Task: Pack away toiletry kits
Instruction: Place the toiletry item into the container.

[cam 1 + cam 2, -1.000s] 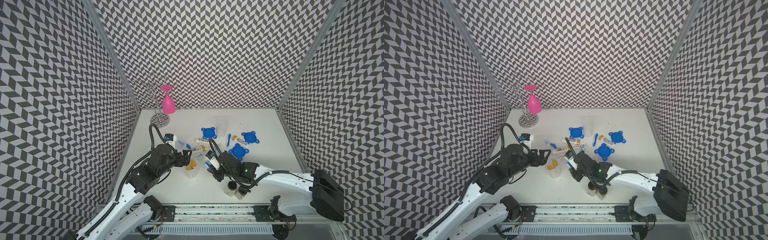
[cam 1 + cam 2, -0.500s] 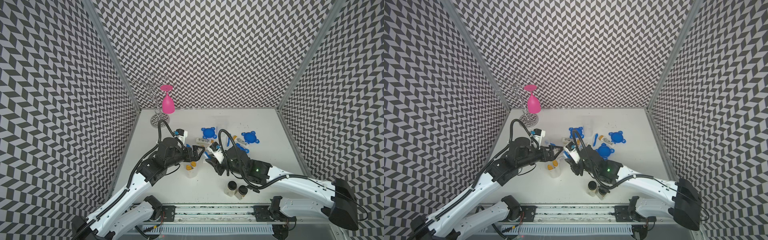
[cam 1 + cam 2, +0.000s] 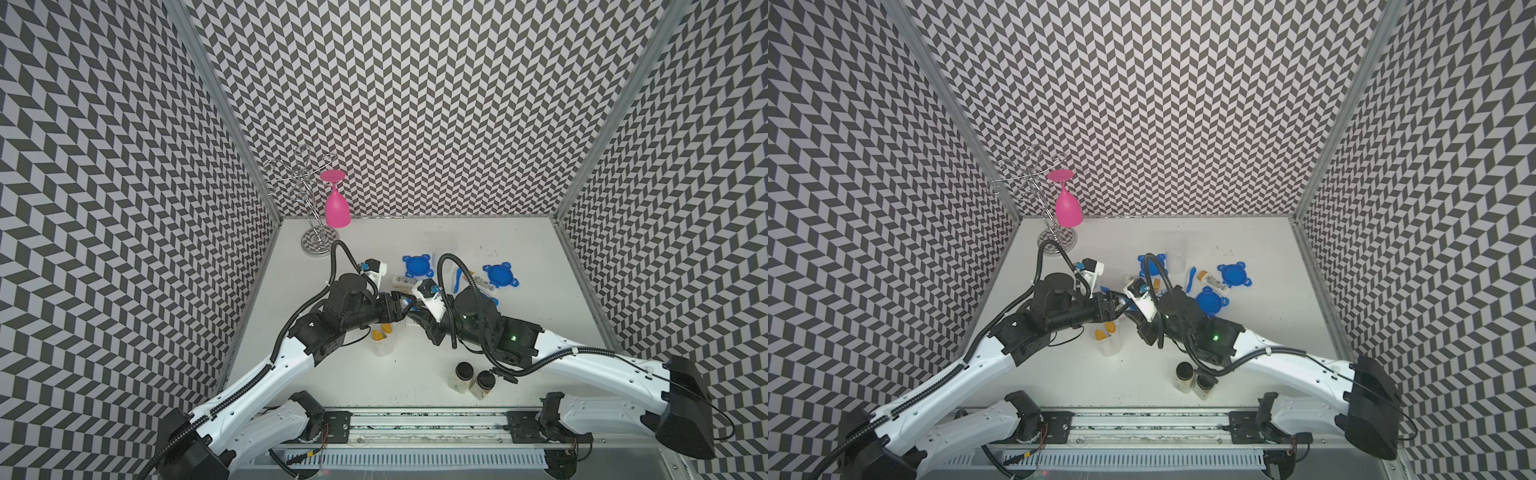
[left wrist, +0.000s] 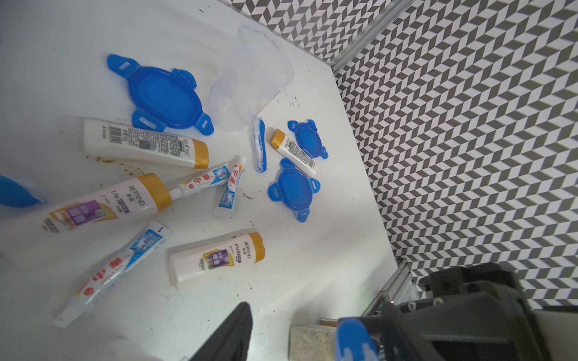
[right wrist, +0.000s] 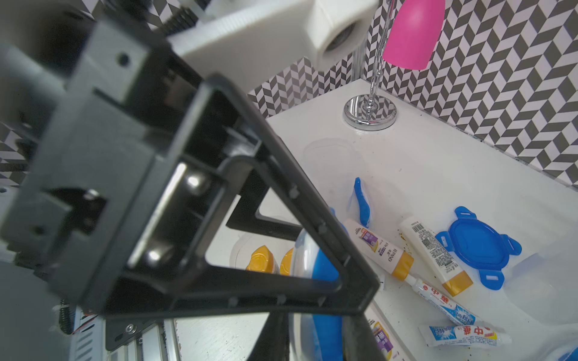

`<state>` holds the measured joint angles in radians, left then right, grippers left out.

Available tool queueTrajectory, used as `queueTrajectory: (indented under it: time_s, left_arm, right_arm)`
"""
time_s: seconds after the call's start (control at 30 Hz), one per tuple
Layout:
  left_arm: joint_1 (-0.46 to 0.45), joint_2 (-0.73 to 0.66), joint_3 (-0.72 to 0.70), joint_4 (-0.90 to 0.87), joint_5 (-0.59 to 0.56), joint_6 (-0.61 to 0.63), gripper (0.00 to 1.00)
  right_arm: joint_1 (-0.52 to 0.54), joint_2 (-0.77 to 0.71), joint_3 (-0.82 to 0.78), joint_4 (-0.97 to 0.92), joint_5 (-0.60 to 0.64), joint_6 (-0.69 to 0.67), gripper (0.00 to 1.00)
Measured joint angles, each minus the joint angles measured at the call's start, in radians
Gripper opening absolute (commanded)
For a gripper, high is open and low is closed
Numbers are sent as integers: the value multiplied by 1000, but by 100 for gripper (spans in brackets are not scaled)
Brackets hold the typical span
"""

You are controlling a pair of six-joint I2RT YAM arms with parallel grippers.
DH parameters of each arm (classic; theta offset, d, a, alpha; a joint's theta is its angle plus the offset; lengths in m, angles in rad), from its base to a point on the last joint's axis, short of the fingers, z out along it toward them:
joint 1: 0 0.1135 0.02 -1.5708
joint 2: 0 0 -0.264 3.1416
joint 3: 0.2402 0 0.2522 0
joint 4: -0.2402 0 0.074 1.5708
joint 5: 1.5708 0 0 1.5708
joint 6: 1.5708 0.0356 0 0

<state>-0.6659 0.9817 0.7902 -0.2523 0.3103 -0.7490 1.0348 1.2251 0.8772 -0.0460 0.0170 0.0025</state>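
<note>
While right claw pinches wrapped toothbrush over table near tub, left claw jaws flank same toothbrush; we can't tell if gripping. We count three lids, three toothpastes, four bottles on table, two more upright in tub.

We count three blue lids, three clear tubs, six gold-capped bottles, two of them in a tub, three toothpaste tubes, three toothbrushes, two black-capped jars, one pink glass and one wire rack.
</note>
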Motion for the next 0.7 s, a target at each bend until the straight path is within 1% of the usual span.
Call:
queueTrajectory:
  time_s: [0.07,0.13,0.2,0.23,0.3,0.37,0.43,0.47,0.57,0.7]
  left_arm:
    - [-1,-1,-1,5,1,3,39]
    - [-2,-2,-1,6,1,3,24]
    - [-1,-6,-1,5,1,0,6]
    - [-1,-9,-1,4,-2,0,0]
    - [0,-21,0,-2,-11,13,0]
    - [0,-37,10,-31,-26,37,0]
    - [6,-56,26,-76,-55,66,0]
    - [11,-65,35,-98,-70,85,0]
    - [27,-93,68,-166,-134,141,0]
    - [34,-130,88,-228,-229,205,0]
  right_arm:
    - [0,23,11,1,-3,-5,11]
    - [0,39,19,0,-5,-10,12]
    - [0,49,24,0,-5,-15,17]
    - [0,53,27,0,-3,-18,24]
    - [0,59,37,-2,-4,-23,40]
    - [0,62,50,-2,-3,-28,57]
    - [0,62,63,-3,4,-26,71]
    - [0,61,69,-4,14,-26,74]
    - [-10,56,70,-22,39,-10,78]
    - [-68,51,70,-76,45,47,78]
